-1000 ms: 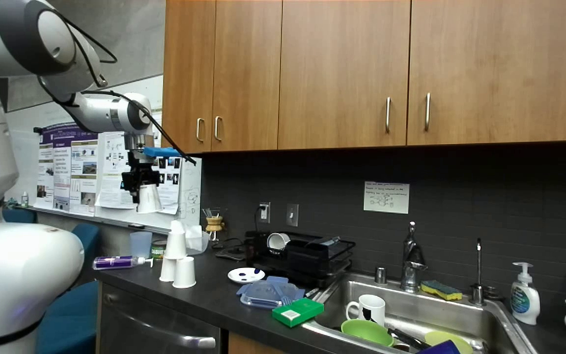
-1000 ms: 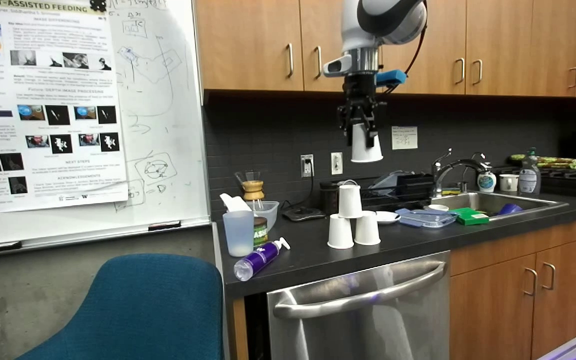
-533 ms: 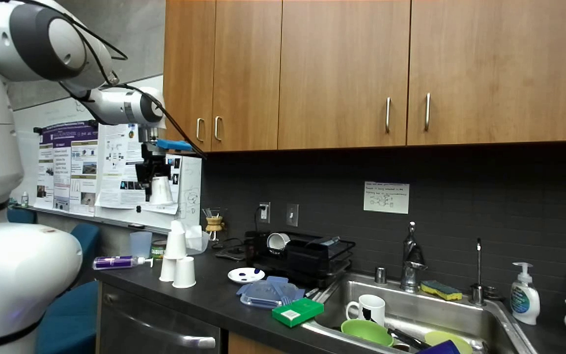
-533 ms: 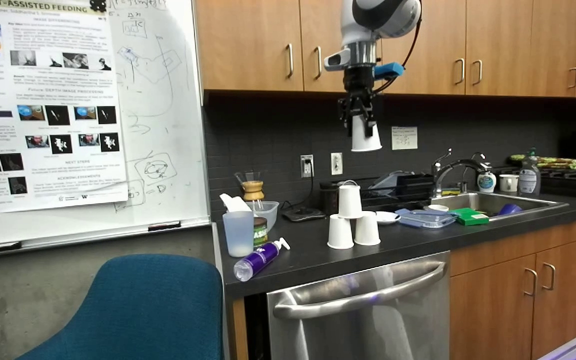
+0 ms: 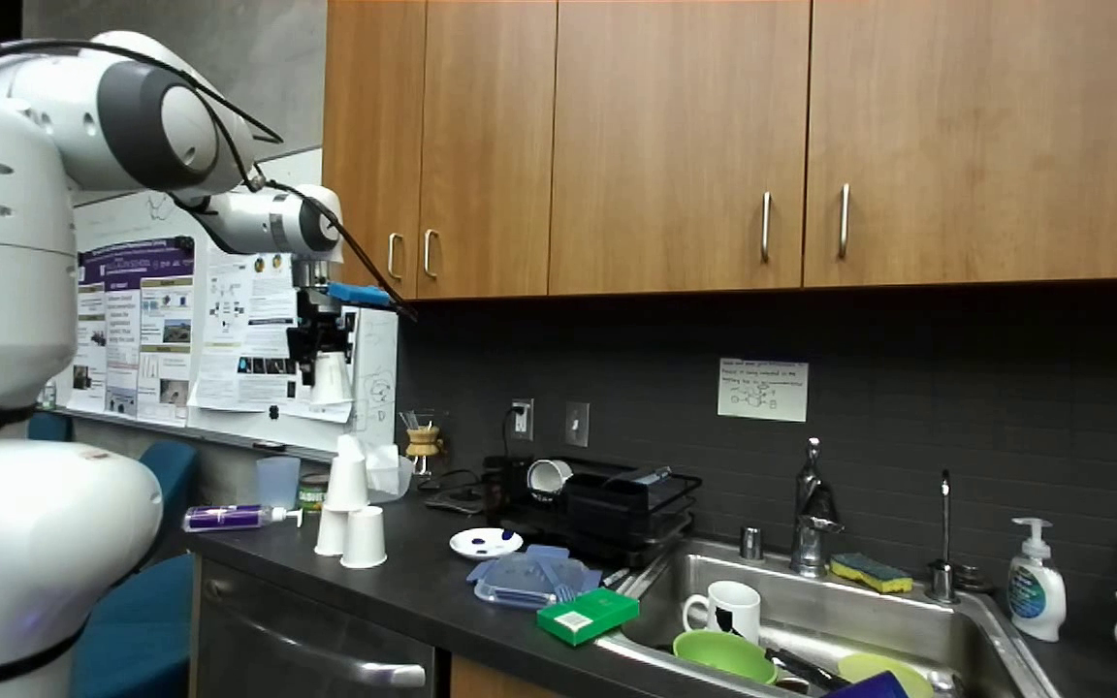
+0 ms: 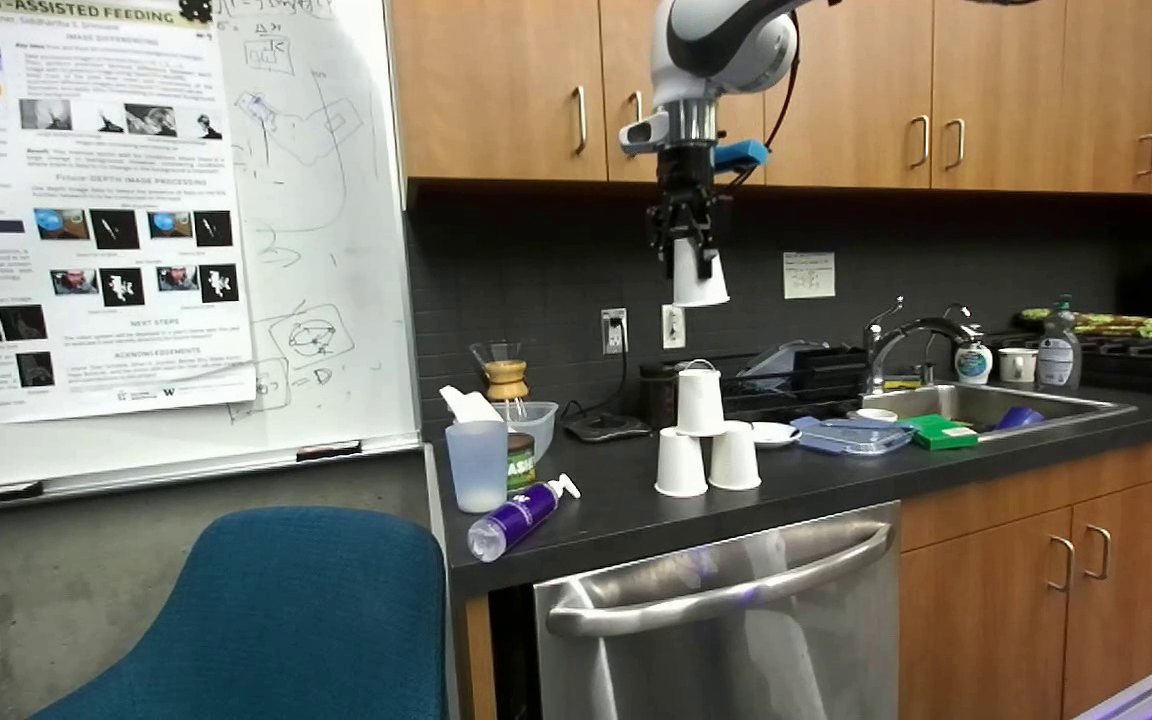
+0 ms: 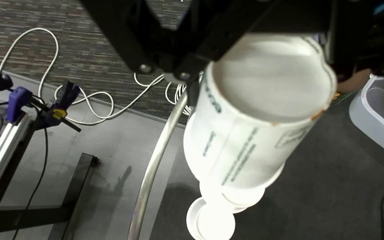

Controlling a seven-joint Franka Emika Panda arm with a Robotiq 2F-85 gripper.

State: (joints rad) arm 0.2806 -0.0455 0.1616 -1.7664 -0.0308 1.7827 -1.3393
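I have an upside-down white cup (image 6: 700, 291) clamped between the fingers of my gripper (image 6: 689, 267), rim below their tips.

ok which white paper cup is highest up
The cup held up by the fingers; the other three cups are stacked below, on the counter.

A dark worktop (image 6: 608, 508) is bearing a white cup (image 6: 681, 465) upside down just beside another white cup (image 6: 735, 460). A purple pump bottle (image 6: 519, 516) is lying on its side near a blue tumbler (image 6: 478, 468), while a spotted plate (image 5: 484, 544) is resting near a clear container (image 5: 525, 582).
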